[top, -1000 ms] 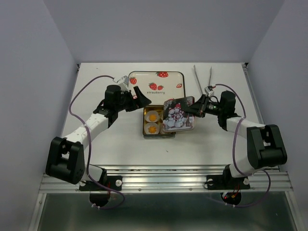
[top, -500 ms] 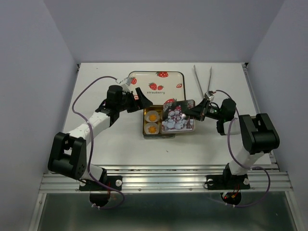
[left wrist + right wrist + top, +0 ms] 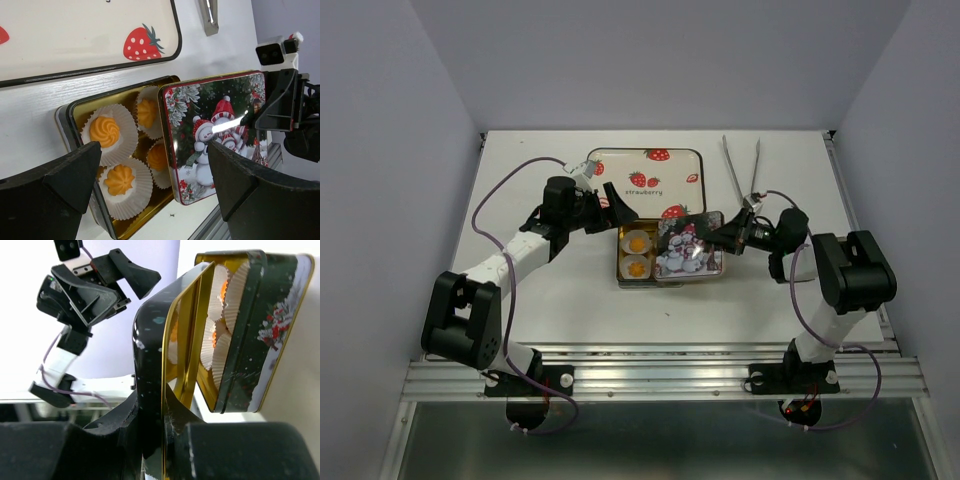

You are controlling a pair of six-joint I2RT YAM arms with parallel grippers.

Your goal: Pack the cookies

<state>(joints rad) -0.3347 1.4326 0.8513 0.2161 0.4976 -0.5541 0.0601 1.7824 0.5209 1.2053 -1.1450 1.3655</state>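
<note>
Operator: Step, from above?
Observer: Closing. The right claw [image 3: 719, 229] pinches the snowman lid [image 3: 685, 247] by its edge, tilted half over the gold tin [image 3: 623, 268] ahead of it. The left claw [image 3: 609, 203] gapes empty beside the tin.
Operator: Left wrist?
Observer: Four cookies [image 3: 105, 131] in paper cups [image 3: 130, 127] sit in the tin, ahead of that claw.
Operator: Right wrist?
Observer: Lid clamped edge-on, tin just beyond. Next, likely: square it, lower, release.

White table [image 3: 575, 305] — pale grey walls [image 3: 670, 60] on three sides, even light.

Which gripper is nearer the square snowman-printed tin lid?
Right. The right gripper grips the snowman-printed lid at its right edge; the left gripper hangs open, apart, by the far-left corner of the gold tin.
</note>
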